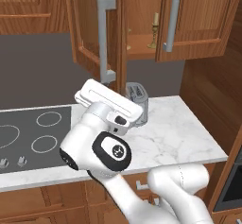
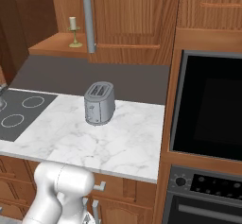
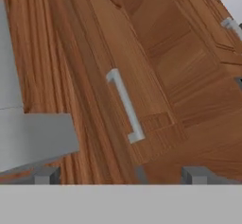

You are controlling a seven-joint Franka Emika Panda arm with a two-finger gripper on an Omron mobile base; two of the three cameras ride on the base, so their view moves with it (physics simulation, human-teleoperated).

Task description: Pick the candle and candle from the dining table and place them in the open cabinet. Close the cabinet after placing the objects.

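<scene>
Gripper [image 3: 120, 175] jaws stand fully apart, holding nothing; its fingertips [image 3: 46, 175] point at the reddish-brown door of the open cabinet [image 3: 142, 76], close to a grey bar handle [image 3: 125, 106]. Contact with the door cannot be confirmed. One candle [image 2: 73, 31] on its brass stick stands upright on the cabinet shelf [image 2: 52, 44]. A grey toaster [image 2: 99, 103] sits on the marble counter [image 2: 118, 142] below.

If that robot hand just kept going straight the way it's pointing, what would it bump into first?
Most likely the reddish-brown wooden cabinet door right ahead of the open gripper, near its grey bar handle. How far off it is cannot be judged.
</scene>
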